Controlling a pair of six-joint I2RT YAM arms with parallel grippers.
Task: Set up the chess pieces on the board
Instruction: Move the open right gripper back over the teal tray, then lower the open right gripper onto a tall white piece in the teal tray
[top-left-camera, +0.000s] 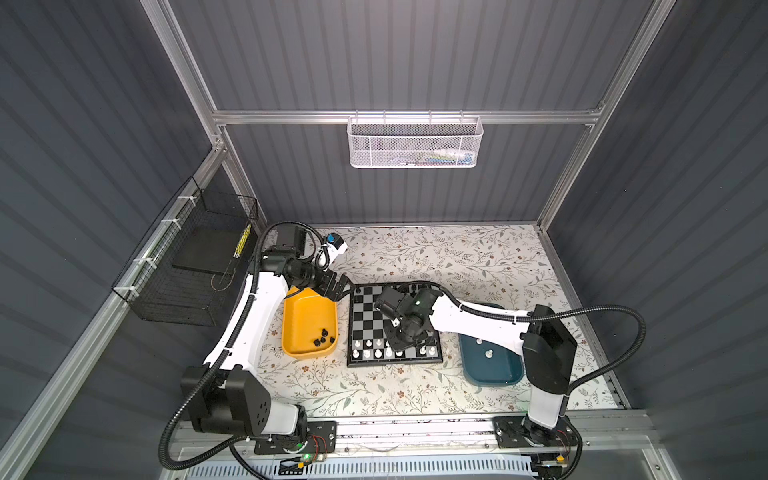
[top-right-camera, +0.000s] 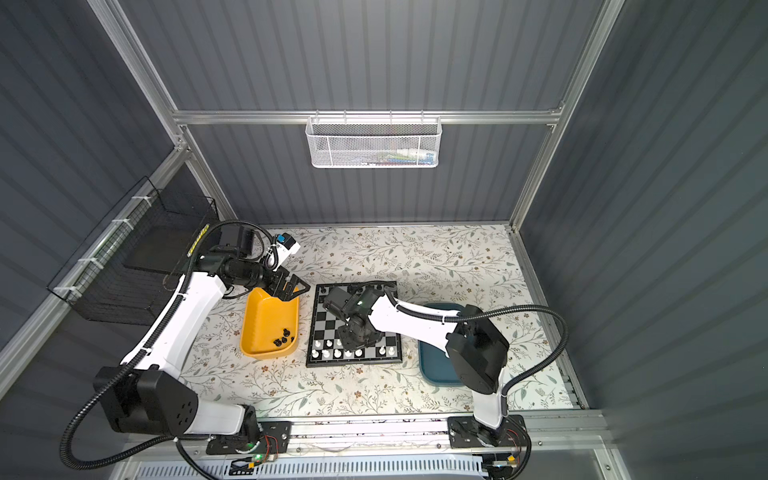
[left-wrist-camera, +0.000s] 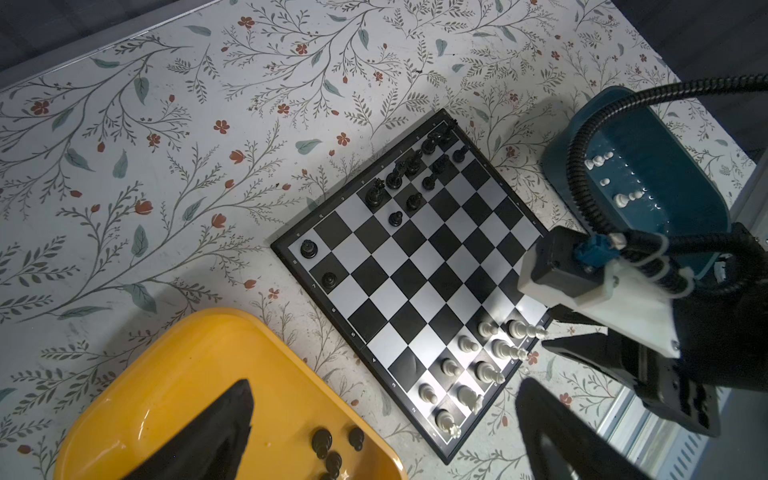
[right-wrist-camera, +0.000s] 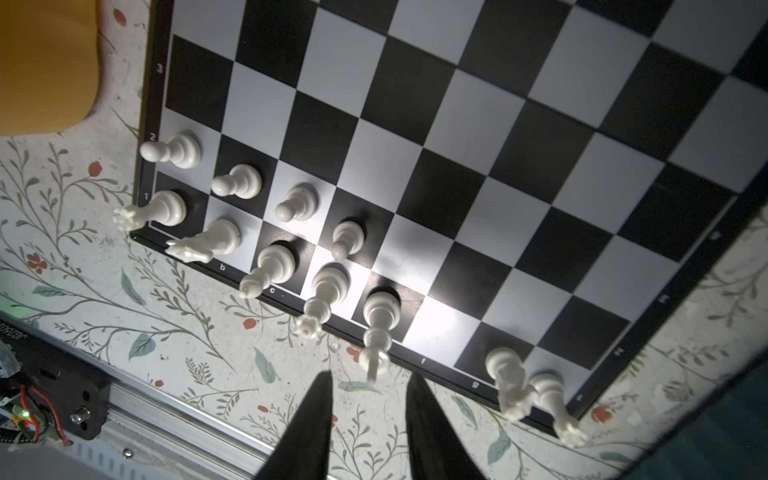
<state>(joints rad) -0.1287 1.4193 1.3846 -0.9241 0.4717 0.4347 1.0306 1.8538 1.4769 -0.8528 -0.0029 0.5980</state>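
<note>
The right tool (right-wrist-camera: 370, 374), parted and gripping nothing, straddles the white king (right-wrist-camera: 380, 309) at lower centre: best to rise straight, without knocking it.

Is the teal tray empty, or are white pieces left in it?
Not empty. The left wrist view shows white pieces lying in the teal tray; a cable hides part of it.
</note>
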